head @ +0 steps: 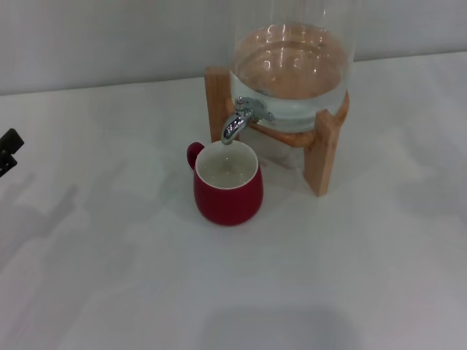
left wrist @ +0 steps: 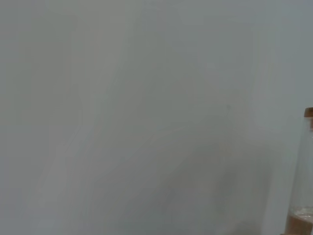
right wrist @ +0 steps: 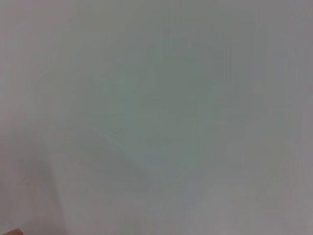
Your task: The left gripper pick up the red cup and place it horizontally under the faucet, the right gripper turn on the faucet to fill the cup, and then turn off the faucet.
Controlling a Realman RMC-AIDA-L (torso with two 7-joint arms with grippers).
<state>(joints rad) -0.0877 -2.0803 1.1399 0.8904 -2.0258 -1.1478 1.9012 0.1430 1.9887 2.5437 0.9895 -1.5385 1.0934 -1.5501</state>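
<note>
The red cup (head: pixel 228 191) stands upright on the white table, its mouth directly under the spout of the chrome faucet (head: pixel 239 121). Its handle points to the back left. No stream shows from the faucet. I cannot tell whether the cup holds water. The faucet is fitted to the glass water dispenser (head: pixel 292 69), which holds water and sits in a wooden stand (head: pixel 322 157). Only a black tip of my left gripper (head: pixel 9 152) shows at the far left edge, well away from the cup. My right gripper is out of view.
The white table (head: pixel 131 277) spreads around the cup and stand, with a pale wall behind. The left wrist view shows a blank surface and the dispenser's glass edge (left wrist: pixel 305 171). The right wrist view shows only a blank pale surface.
</note>
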